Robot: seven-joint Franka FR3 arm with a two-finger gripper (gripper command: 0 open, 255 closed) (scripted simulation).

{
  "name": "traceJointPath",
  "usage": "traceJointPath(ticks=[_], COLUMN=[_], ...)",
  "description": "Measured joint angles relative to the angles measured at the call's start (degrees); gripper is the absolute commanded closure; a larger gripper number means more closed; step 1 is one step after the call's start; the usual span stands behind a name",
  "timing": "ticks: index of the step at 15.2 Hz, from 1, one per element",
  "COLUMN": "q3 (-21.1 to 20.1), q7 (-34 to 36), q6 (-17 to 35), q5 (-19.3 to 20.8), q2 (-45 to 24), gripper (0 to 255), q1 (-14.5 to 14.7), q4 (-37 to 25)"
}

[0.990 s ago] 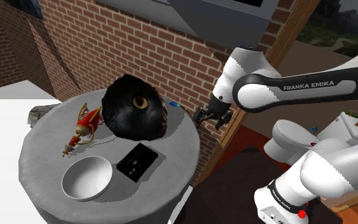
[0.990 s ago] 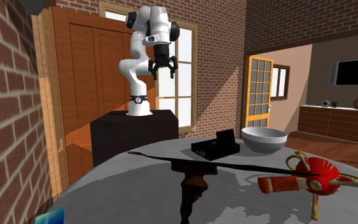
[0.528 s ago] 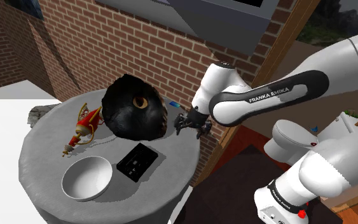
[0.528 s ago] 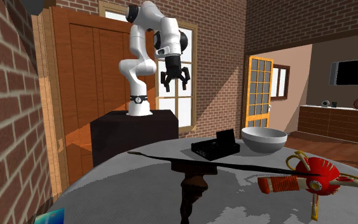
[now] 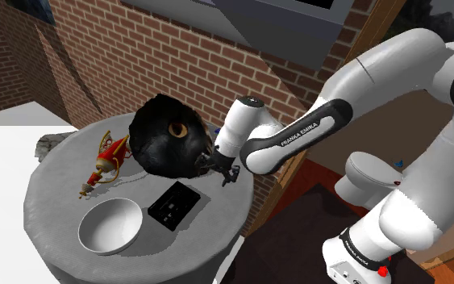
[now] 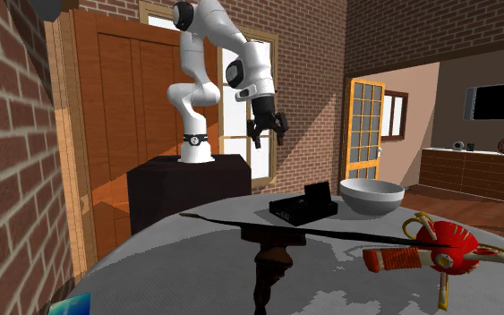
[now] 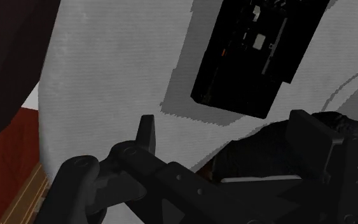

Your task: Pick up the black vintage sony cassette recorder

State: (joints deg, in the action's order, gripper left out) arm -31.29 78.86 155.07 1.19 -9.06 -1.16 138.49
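The step in hand is the approach, and nothing is grasped yet. The all-black two-finger gripper hangs above the round grey bench, close to the rim on the stand's side. Its fingers stand wide apart with nothing between them.

The flat, black, box-shaped cassette recorder lies on the bench top just beside a round white bowl. It is near the gripper but clearly apart from it. In the wrist view it sits ahead of the fingertips, off to one side.

The next move, as I judge it, is to carry the gripper over the recorder's middle and turn the wrist so the jaws span its narrower sides. Then lower and close. The body is low, so the fingertips must come almost down to the bench surface. A large, lumpy black mass stands right beside the gripper and needs clearance.

The recorder's far end is cut off at the wrist view's edge, and its controls are too dark to read. From the second exterior view a panel seems to stand up at one end of it, though I cannot tell whether that is a lid. What the lumpy mass is I cannot tell either. In the shoulder view the fingers are hard to separate from it.
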Motion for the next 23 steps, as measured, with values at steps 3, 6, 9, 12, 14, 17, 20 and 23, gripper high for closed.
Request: traceJointPath(ticks=[3,6,9,12,14,17,20,23], q3=[4.0,8.6,11.9,15.0,16.0,17.0,17.9,18.2], q7=[9.8,17.1,22.1,26.2,27.4,28.1,28.6,28.6], q6=[2.7,5.1,5.8,6.3,6.9,8.0,9.5,9.9], q5=[7.1,11.2,12.5,13.0,13.1,13.6,14.1,14.2], q2=[-7.8,-14.9,-20.4,-27.1,-29.2,-31.5,-33.6,-34.6], gripper=[0,0,0,0,0,0,0,255], q1=[4.4,9.3,12.9,16.3,17.3,18.3,19.1,19.4], q4=[-5.6,-11.2,-17.4,-25.0,-26.9,-28.2,-29.0,-29.6])
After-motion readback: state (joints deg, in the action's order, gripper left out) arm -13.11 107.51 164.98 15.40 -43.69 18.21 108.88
